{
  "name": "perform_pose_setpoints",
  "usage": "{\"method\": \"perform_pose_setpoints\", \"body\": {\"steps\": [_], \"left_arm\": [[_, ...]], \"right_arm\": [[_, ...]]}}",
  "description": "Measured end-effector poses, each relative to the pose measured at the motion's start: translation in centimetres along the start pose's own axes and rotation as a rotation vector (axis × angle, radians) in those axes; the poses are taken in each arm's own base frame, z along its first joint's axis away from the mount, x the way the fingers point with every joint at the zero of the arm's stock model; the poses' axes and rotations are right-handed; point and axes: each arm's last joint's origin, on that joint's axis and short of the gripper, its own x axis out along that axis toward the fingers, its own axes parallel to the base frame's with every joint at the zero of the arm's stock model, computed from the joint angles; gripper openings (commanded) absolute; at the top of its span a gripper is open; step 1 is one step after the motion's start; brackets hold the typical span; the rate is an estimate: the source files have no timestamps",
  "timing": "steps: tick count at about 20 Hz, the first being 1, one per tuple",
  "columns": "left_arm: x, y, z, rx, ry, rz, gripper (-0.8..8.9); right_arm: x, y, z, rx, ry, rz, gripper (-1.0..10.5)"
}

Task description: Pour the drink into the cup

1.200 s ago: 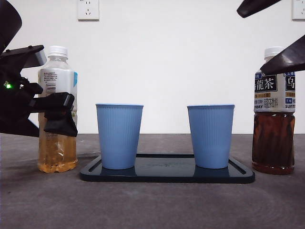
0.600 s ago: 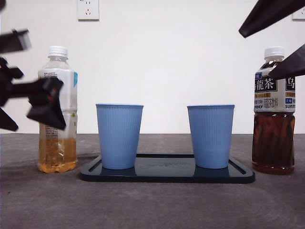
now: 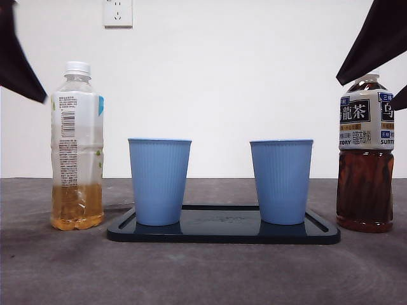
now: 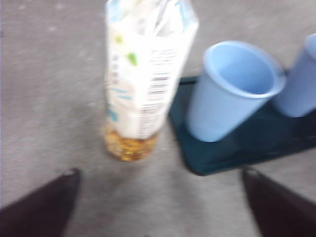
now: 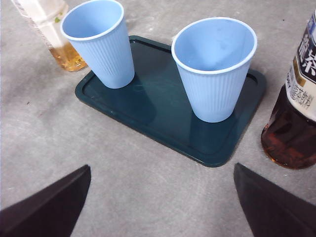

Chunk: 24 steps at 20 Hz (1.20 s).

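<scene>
Two blue cups stand upright on a dark tray [image 3: 222, 236] at lower center of the front view – left cup [image 3: 159, 181], right cup [image 3: 281, 181], apart from each other, both look empty in the right wrist view. Pale bottle [image 3: 77, 146] at left of frame, off the tray, capped, upright, amber drink only in its bottom part. Dark bottle [image 3: 365, 155] at right edge, off the tray, capped, brown drink to above the label. Left gripper [image 4: 158, 207] – jaws spread wide, nothing between them, above the table just short of the pale bottle and left cup; that view is blurred. Right gripper [image 5: 163, 205] – jaws spread wide too, empty, above the table near the tray's edge, dark bottle off to one side. Front view shows only dark arm parts at upper left and upper right corners. Wall socket [image 3: 117, 13] at top.
</scene>
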Motion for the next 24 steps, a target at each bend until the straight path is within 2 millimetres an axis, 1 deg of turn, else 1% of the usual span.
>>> {"method": "perform_pose_setpoints", "body": {"steps": [1, 2, 3, 4, 9, 23, 24], "left_arm": [[-0.6, -0.1, 0.0, -0.003, -0.012, -0.028, 1.61], [-1.0, -0.2, 0.0, -0.008, -0.027, -0.044, 0.71], [-1.5, -0.2, 0.0, -0.011, -0.052, -0.055, 0.04], [-1.8, -0.2, 0.1, -0.013, -0.072, -0.060, 0.07], [-2.8, -0.2, 0.2, -0.014, -0.123, -0.071, 0.07], [-2.9, -0.2, 0.2, -0.012, -0.128, -0.072, 0.07], [-2.9, -0.2, 0.2, 0.011, -0.133, -0.065, 0.07]], "right_arm": [[0.0, 0.0, 0.0, 0.000, 0.000, -0.001, 3.7], [0.0, 0.0, 0.0, 0.000, 0.000, -0.001, 2.3], [0.0, 0.0, 0.0, 0.000, 0.000, -0.001, 0.5], [0.0, 0.0, 0.0, 0.000, 0.001, -0.001, 0.1], [0.0, 0.0, 0.0, 0.000, 0.000, -0.001, 0.1], [0.0, 0.0, 0.2, -0.001, -0.024, 0.004, 0.1], [0.0, 0.0, 0.2, -0.002, -0.024, 0.004, 0.1]]}}
